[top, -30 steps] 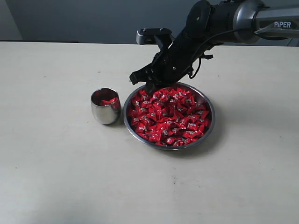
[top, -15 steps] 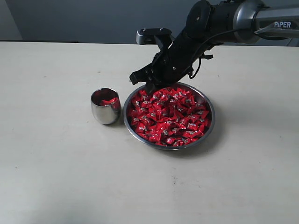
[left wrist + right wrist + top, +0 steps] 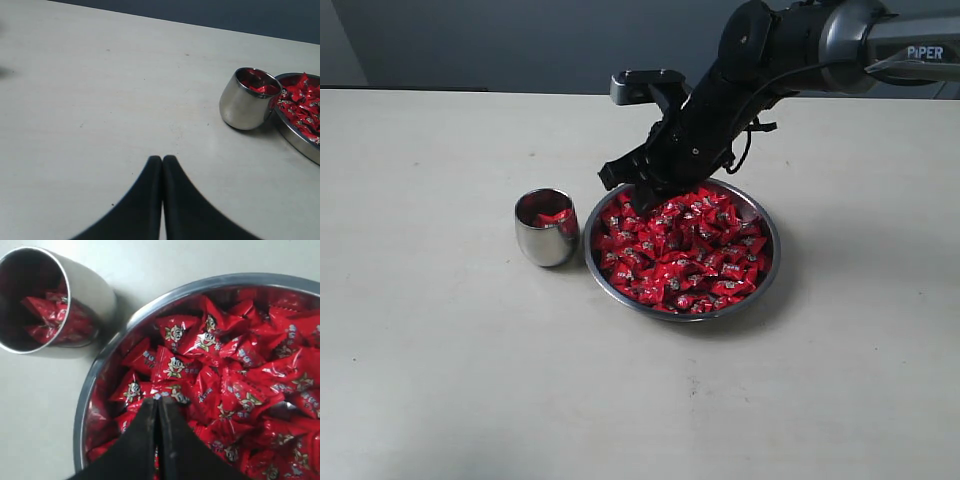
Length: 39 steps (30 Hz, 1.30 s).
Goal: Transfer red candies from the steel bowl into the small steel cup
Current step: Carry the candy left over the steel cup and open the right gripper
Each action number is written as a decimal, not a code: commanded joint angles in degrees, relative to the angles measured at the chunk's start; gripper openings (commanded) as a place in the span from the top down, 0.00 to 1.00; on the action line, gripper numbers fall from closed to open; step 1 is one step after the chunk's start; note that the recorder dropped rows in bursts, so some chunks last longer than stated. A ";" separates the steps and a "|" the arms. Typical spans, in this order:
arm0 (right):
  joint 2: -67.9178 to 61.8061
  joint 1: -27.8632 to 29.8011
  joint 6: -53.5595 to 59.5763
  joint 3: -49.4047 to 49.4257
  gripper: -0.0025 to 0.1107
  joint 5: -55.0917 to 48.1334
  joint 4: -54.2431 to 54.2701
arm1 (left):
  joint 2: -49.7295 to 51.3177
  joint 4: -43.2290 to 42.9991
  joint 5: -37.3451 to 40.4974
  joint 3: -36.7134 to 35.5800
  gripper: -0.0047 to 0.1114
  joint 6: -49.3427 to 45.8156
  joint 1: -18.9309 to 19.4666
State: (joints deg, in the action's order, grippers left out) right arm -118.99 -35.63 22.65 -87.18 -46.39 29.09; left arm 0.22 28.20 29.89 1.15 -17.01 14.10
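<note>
My right jaws are pressed together, tips above the red candies [image 3: 690,250] at the far-left edge of the steel bowl [image 3: 240,280], the side nearest the small steel cup [image 3: 546,245]. I cannot tell whether a wrapper is pinched between them. I judge that spot was picked to keep the carry short: the cup stands just left of the bowl on the desk [image 3: 440,360], with a few candies already inside. The bowl is heaped full, so most of the job remains. My left jaws are closed on nothing, over the desk well left of the cup, out of the right arm's way.
</note>
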 commanded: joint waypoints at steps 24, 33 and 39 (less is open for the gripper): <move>-7.31 -7.81 8.62 -15.40 0.96 -0.71 10.33 | -0.22 0.06 -0.30 -0.10 0.96 0.09 0.09; -7.17 -7.81 8.19 -16.09 0.63 -0.76 8.11 | -0.22 0.06 -0.30 -0.10 0.96 0.09 0.09; -3.34 -6.76 2.74 -16.09 0.63 -2.68 0.35 | -0.22 0.06 -0.30 -0.10 0.96 0.09 0.09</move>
State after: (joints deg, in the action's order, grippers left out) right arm -124.75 -43.52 28.44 -102.80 -48.01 33.79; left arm 0.22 28.20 29.89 1.15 -17.01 14.10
